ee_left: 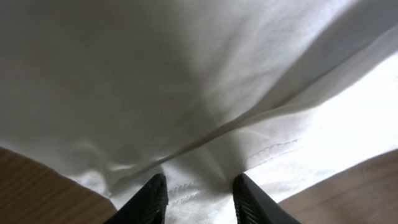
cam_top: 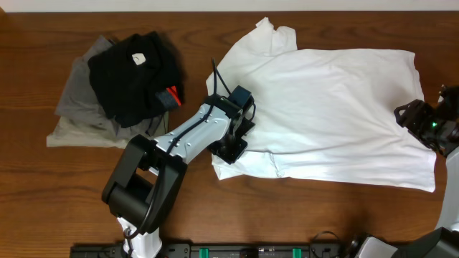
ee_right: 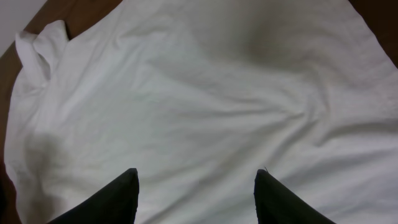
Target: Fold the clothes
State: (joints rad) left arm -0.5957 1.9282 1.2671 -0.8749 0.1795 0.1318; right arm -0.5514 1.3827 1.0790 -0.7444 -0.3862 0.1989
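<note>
The white T-shirt (cam_top: 337, 100) lies spread across the right half of the table, with its print not showing. My left gripper (cam_top: 233, 147) is down at the shirt's near-left corner. In the left wrist view its jaws (ee_left: 199, 186) stand partly apart, with the stitched hem (ee_left: 186, 190) lying flat between them and a fold of cloth rising just beyond. My right gripper (cam_top: 405, 115) hovers at the shirt's right edge. In the right wrist view it (ee_right: 196, 177) is open over the white cloth (ee_right: 205, 93), holding nothing.
A folded black garment (cam_top: 133, 75) with a red tag (cam_top: 172, 95) lies on folded grey garments (cam_top: 75, 115) at the left of the wooden table (cam_top: 43, 201). The left arm (cam_top: 186, 136) reaches diagonally from the front edge.
</note>
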